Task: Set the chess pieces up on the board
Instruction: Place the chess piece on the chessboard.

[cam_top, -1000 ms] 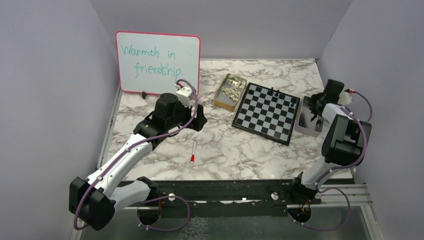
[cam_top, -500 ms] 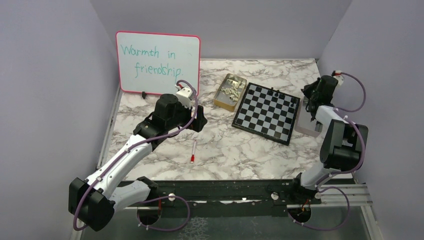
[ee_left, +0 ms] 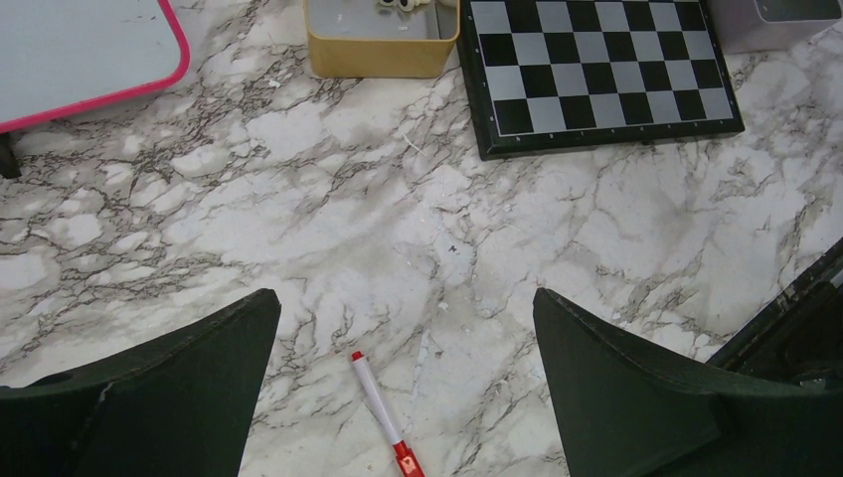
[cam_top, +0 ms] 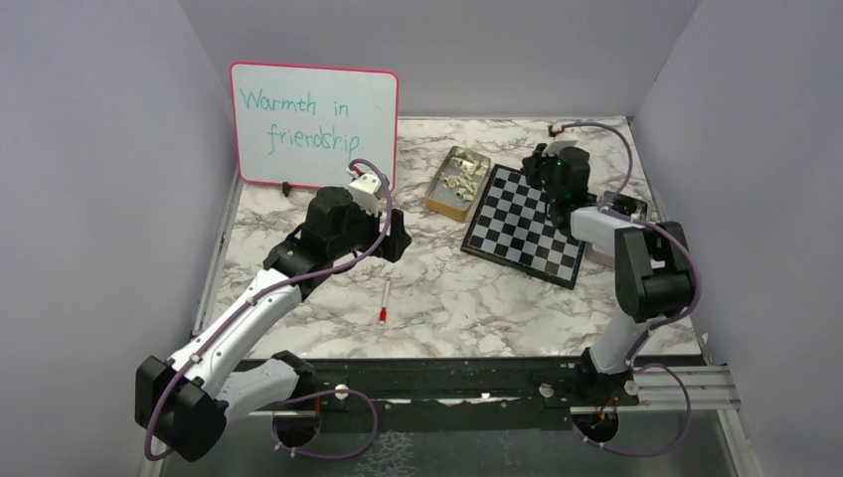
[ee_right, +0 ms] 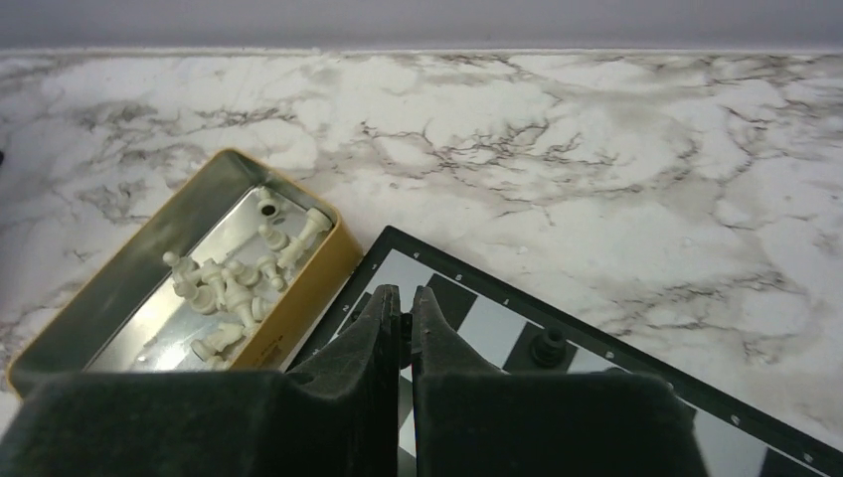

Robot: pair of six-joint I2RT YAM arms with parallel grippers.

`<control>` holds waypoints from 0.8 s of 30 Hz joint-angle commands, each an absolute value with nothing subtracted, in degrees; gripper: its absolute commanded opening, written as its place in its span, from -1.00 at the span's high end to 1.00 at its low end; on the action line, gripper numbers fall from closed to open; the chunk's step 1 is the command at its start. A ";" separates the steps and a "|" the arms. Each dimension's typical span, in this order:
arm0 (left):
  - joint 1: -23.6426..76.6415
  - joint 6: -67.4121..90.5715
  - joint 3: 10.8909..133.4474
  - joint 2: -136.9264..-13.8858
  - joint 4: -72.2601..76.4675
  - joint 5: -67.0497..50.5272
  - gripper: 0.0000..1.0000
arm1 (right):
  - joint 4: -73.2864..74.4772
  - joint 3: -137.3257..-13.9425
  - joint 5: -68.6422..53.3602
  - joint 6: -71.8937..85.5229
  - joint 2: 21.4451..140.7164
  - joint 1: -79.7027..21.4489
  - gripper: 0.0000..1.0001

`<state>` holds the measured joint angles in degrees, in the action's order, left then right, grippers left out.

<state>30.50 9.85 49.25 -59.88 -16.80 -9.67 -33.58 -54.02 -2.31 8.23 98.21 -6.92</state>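
Observation:
The board (cam_top: pixel 527 234) lies right of centre, and its near part shows in the left wrist view (ee_left: pixel 596 70). My right gripper (cam_top: pixel 548 182) hovers over the board's far left corner. In the right wrist view this gripper (ee_right: pixel 406 303) is shut on a small black chess piece (ee_right: pixel 408 336), which is mostly hidden between the pads. One black piece (ee_right: pixel 548 346) stands on a far-row square of the board (ee_right: pixel 494 323). Several cream pieces (ee_right: pixel 234 283) lie in a yellow tin (cam_top: pixel 456 182). My left gripper (cam_top: pixel 393 238) hangs open (ee_left: pixel 406 298) above bare marble, holding nothing.
A grey tray (cam_top: pixel 624 211) sits right of the board, half hidden by the right arm. A red-capped pen (cam_top: pixel 384 300) lies on the marble under the left gripper (ee_left: pixel 383 412). The pink-framed whiteboard (cam_top: pixel 313 124) stands at the back left. Walls close in on three sides.
My right arm has swung left from the grey tray to above the board's far corner, jaws staying shut. The left arm has not moved.

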 commanded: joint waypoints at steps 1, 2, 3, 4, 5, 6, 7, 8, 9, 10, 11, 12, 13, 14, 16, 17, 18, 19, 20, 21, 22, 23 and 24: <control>30.67 9.47 48.95 -58.22 -16.25 -7.99 -0.98 | -37.65 -58.07 -2.50 -0.30 104.36 -9.44 0.89; 30.67 9.48 48.95 -58.20 -16.26 -8.01 -0.98 | -37.44 -58.93 -2.70 -1.78 105.39 -9.89 0.89; 30.67 9.49 48.96 -58.26 -16.26 -8.14 -0.98 | -37.22 -59.69 -2.72 -2.82 106.40 -10.31 0.90; 30.67 9.43 49.02 -58.33 -16.26 -8.18 -0.98 | -37.04 -60.35 -2.72 -3.83 107.34 -10.67 0.90; 30.67 9.41 49.00 -58.33 -16.26 -8.14 -0.98 | -37.05 -60.78 -2.91 -4.68 108.24 -10.94 0.90; 30.67 9.40 48.99 -58.30 -16.26 -8.13 -0.98 | -37.04 -61.08 -3.20 -5.45 109.13 -11.14 0.90; 30.72 9.40 49.01 -58.34 -16.34 -7.98 -0.98 | -36.71 -61.49 -3.23 -6.31 109.95 -11.31 0.90; 30.68 9.36 49.04 -58.29 -16.35 -7.90 -0.98 | -36.36 -61.86 -3.21 -7.12 110.70 -11.40 0.90; 30.67 9.32 49.04 -58.31 -16.35 -7.89 -0.98 | -36.23 -62.09 -2.98 -7.80 111.38 -11.57 0.90; 30.67 9.33 49.04 -58.40 -16.42 -7.89 -0.98 | -36.29 -62.13 -2.68 -8.28 111.89 -11.67 0.90; 30.72 9.32 49.04 -58.44 -16.43 -7.91 -0.98 | -36.30 -62.09 -2.22 -8.65 112.34 -11.76 0.90; 30.76 9.32 49.04 -58.39 -16.44 -7.84 -0.98 | -36.49 -61.99 -2.08 -8.91 112.64 -11.85 0.90; 30.73 9.32 49.12 -58.46 -16.44 -7.86 -0.98 | -36.82 -61.93 -1.81 -8.84 112.88 -12.01 0.90; 30.76 9.32 49.13 -58.50 -16.44 -7.83 -0.98 | -36.24 -62.16 -1.60 -9.20 112.93 -12.03 0.90; 30.76 9.32 49.05 -58.54 -16.44 -7.84 -0.98 | -36.10 -62.55 -1.23 -9.56 113.20 -12.30 0.90; 30.76 9.32 49.04 -58.61 -16.44 -7.84 -0.98 | -35.20 -63.07 -0.88 -9.65 113.32 -12.37 0.90; 30.76 9.32 49.11 -58.72 -16.44 -7.88 -0.98 | -34.15 -63.51 -0.47 -9.62 113.48 -12.55 0.89; 30.76 9.32 49.13 -58.77 -16.44 -7.90 -0.98 | -33.04 -63.96 -0.30 -9.44 113.55 -12.68 0.89; 30.76 9.32 49.13 -58.72 -16.44 -7.90 -0.98 | -32.21 -64.20 -0.27 -9.24 113.63 -12.74 0.89; 30.76 9.32 49.13 -58.72 -16.51 -7.91 -0.98 | -31.95 -64.18 -0.31 -9.27 113.51 -12.81 0.89; 30.76 9.32 49.13 -58.73 -16.52 -7.90 -0.98 | -32.02 -63.94 0.96 -9.42 113.44 -13.02 0.89; 30.77 9.32 49.13 -58.76 -16.52 -7.94 -0.98 | -32.15 -63.83 1.37 -9.53 113.40 -13.15 0.89; 30.84 9.32 49.13 -58.76 -16.52 -7.96 -0.98 | -31.59 -64.00 1.86 -9.64 113.38 -13.22 0.89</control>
